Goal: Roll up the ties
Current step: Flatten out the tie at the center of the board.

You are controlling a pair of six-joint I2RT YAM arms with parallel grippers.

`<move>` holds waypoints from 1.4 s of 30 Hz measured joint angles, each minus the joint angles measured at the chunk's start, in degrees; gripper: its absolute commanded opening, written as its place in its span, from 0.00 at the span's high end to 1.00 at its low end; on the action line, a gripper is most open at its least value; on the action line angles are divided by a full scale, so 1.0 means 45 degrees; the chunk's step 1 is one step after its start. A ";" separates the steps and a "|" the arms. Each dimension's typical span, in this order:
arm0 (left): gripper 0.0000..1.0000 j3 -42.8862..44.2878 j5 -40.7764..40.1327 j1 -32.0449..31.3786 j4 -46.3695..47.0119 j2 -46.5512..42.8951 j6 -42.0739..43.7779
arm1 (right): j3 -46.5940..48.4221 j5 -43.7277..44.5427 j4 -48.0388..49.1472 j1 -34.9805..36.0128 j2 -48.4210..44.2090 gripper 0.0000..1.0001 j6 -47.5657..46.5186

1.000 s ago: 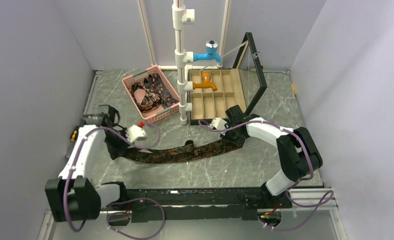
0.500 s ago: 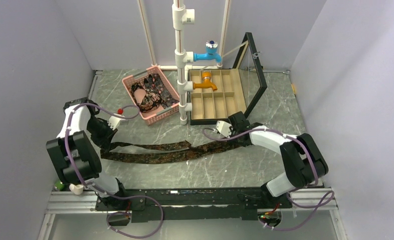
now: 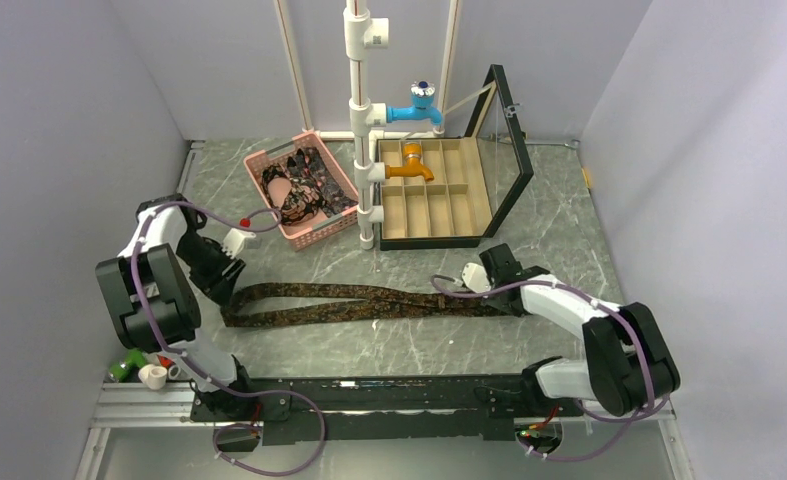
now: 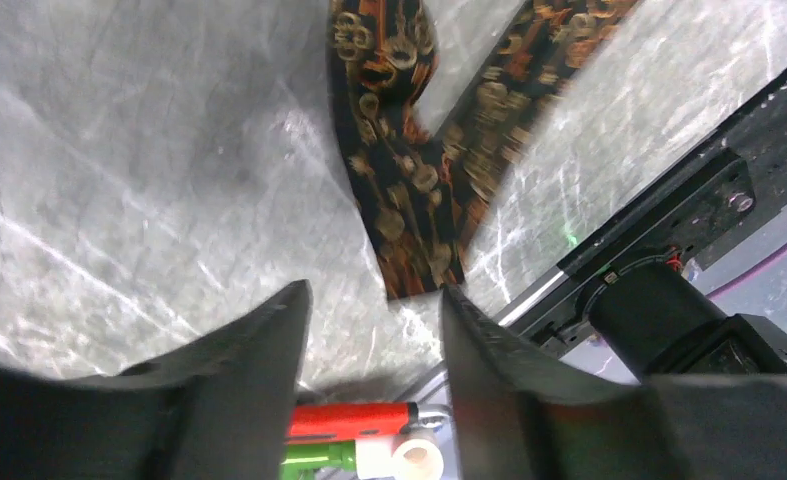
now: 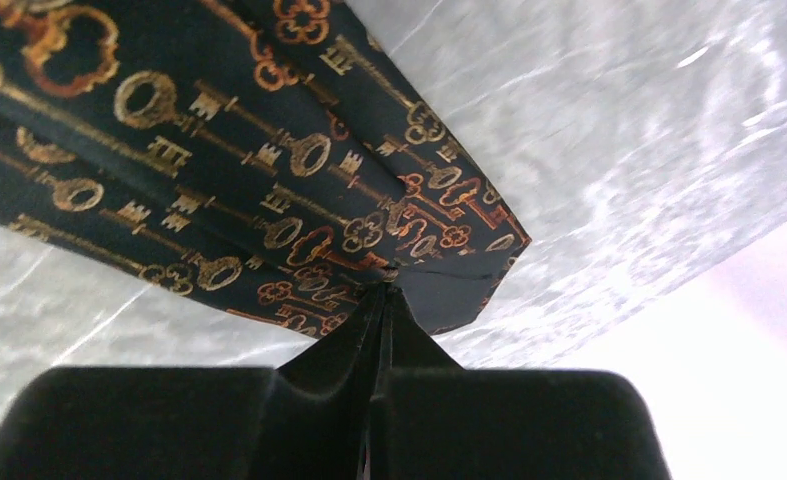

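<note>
- L arm folded back on itself, wrist low; L end effector (image 4: 373, 300) sits near-left of the pink basket (image 3: 321, 234), fingers spread, over the tie's left end, not gripping.
- R arm stretched low along the bench (image 3: 419, 340); R end effector (image 5: 383, 300) is well right of the basket and nearer, fingers pressed together, pinching the tie's pointed right tip.
- Tie (image 3: 369, 302) lies flat on the bench, nearer than the basket; long axis runs left-right, two strands side by side.
- More ties (image 3: 304, 185) are bunched inside the basket.
</note>
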 measured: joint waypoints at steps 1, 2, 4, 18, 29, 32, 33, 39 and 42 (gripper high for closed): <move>0.32 0.0000 0.0102 -0.0092 0.0010 0.0024 -0.0102 | -0.0029 -0.0010 -0.0199 -0.0029 -0.0097 1.00 0.0015; 0.30 0.0000 0.0291 -0.0165 0.0039 0.0044 -0.0199 | -0.0044 -0.0068 -0.0573 -0.0039 -0.0257 1.00 0.0083; 0.28 0.0005 0.0675 -0.0253 0.0126 0.0024 -0.0209 | -0.0039 -0.0272 -0.1209 -0.0049 -0.0515 1.00 0.0228; 0.21 -0.2851 0.1559 -0.2166 0.2909 -0.3594 0.0894 | 0.2157 -0.2550 -0.4532 -0.0053 -0.1792 0.67 0.1399; 0.91 -0.3653 -0.0709 -0.3512 0.4580 -0.2006 0.1069 | 0.2268 -0.3623 -0.4114 -0.0034 0.0500 0.71 0.1375; 1.00 -0.3434 -0.0797 -0.3589 0.3900 -0.2011 0.1583 | 0.1880 -0.3551 -0.3750 -0.0024 0.0923 0.79 0.1073; 1.00 -0.3283 -0.0777 -0.3585 0.3633 -0.2021 0.1724 | 0.1841 -0.3536 -0.3730 0.0010 0.0874 0.84 0.0971; 1.00 -0.2079 -0.0461 -0.3390 0.1443 -0.2982 0.3381 | 0.1447 -0.3381 -0.3526 0.0058 0.0486 1.00 0.0447; 1.00 -0.2390 -0.0646 -0.3211 0.0622 -0.3570 0.4303 | 0.1287 -0.3351 -0.3410 0.0073 0.0267 1.00 0.0301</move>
